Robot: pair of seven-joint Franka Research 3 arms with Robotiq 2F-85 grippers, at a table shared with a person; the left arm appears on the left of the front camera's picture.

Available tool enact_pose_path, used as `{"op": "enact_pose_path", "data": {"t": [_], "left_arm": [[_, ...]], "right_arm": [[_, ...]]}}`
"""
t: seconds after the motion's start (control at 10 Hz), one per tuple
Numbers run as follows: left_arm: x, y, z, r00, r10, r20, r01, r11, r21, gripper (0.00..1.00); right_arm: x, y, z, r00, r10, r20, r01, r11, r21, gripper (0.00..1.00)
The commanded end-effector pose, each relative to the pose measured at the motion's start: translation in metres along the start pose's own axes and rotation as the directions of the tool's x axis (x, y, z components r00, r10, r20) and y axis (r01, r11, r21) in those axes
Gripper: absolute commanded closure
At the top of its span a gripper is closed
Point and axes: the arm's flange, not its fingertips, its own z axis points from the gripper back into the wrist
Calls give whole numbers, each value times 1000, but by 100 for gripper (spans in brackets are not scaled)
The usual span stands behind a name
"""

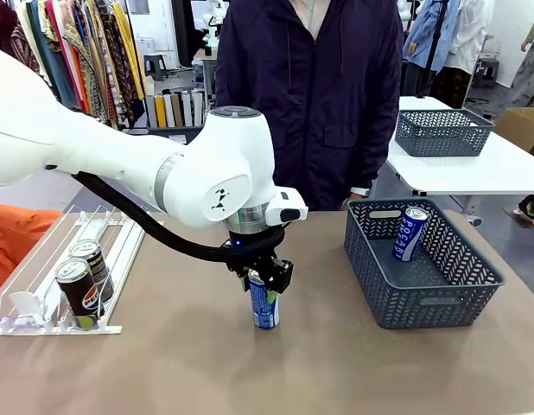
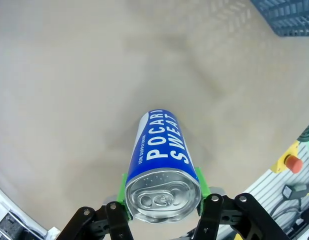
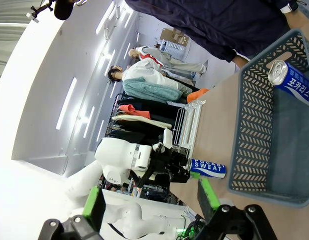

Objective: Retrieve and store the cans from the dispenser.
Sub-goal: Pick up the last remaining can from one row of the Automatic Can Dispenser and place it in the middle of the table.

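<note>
While the left gripper (image 1: 263, 281) is clamped on the top of the blue can (image 1: 265, 309), that can stands upright at mid-table, long axis vertical. The basket (image 1: 422, 303) lies to the can's right, nearer the right gripper (image 3: 150, 197), which is spread wide.

A crowded clothes rack (image 1: 77, 52) and a white table (image 1: 509, 169) stand behind.
</note>
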Motion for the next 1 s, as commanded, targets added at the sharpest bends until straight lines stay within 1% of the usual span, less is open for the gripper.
{"op": "enact_pose_path", "data": {"t": [0.0, 0.1, 0.2, 0.3, 0.4, 0.5, 0.6, 0.7, 0.8, 0.9], "left_arm": [[1, -1, 3, 1000, 18, 0, -18, 999, 39, 100], [0, -1, 3, 1000, 16, 0, -16, 999, 39, 52], [-1, -3, 5, 1000, 3, 13, -4, 998, 56, 0], [-5, -5, 12, 999, -6, 34, 4, 998, 60, 0], [-12, -7, 29, 996, -11, 84, 6, 998, 63, 0], [-25, -8, 63, 988, -25, 154, 17, 998, 56, 0], [-41, -4, 99, 978, -41, 203, 37, 999, 23, 0], [-63, 8, 136, 965, -43, 258, 52, 998, -30, 0], [-92, 31, 170, 953, -18, 302, 45, 995, -85, 0], [-128, 69, 202, 939, 47, 340, 10, 986, -166, 0]], "right_arm": [[3, 4, -1, 1000, 5, 8, -5, 1000, 10, 0], [3, 4, -1, 1000, 5, 8, -5, 1000, 10, 0], [3, 4, -1, 1000, 5, 8, -5, 1000, 10, 0], [3, 4, -1, 1000, 5, 8, -5, 1000, 10, 0], [3, 4, -1, 1000, 5, 8, -5, 1000, 10, 0], [3, 4, -1, 1000, 5, 8, -5, 1000, 10, 0], [3, 4, -1, 1000, 5, 8, -5, 1000, 10, 0], [3, 4, -1, 1000, 5, 8, -5, 1000, 10, 0], [3, 4, -1, 1000, 5, 8, -5, 1000, 10, 0], [3, 4, -1, 1000, 5, 8, -5, 1000, 10, 0]]}}
